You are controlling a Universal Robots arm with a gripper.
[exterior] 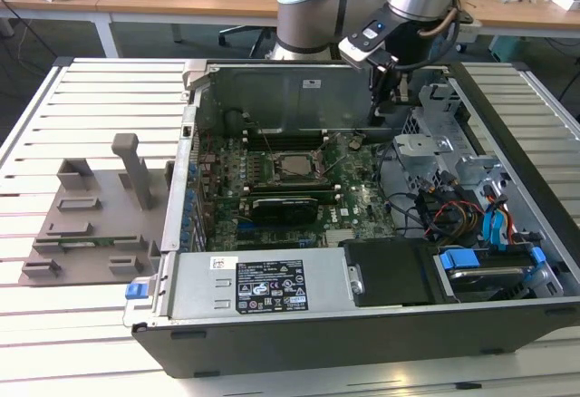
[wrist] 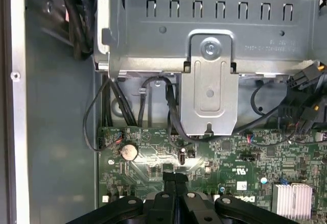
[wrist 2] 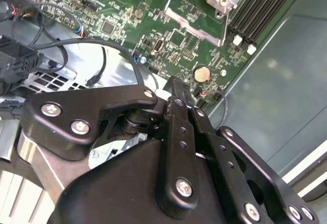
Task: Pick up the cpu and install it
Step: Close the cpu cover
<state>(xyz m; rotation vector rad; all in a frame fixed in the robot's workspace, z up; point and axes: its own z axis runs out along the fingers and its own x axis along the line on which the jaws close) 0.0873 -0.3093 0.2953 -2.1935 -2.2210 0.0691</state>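
The open computer case [exterior: 181, 234] lies on a white slatted table. On its green motherboard [exterior: 358, 211] the dark socket frame holds a pale silver-grey square, the cpu [exterior: 295, 167], lying flat inside it. My gripper [exterior: 377, 116] hangs over the board's rear corner at the exterior view's right of the socket, close to a round coin battery [wrist: 129, 151]. In both wrist views the black fingers [wrist: 168, 180] are pressed together just above the board, shut with nothing between them. The battery [wrist 2: 203, 73] sits a short way past the fingertips [wrist 2: 177, 88].
A long black graphics card [exterior: 285, 207] lies in front of the socket, with the power supply [exterior: 263, 284] at the case front. Cables [exterior: 435, 211] and a drive cage with blue tabs [exterior: 489, 261] crowd the right. A metal bracket [wrist: 209, 91] stands beyond the gripper. A grey fixture [exterior: 91, 216] rests on the table.
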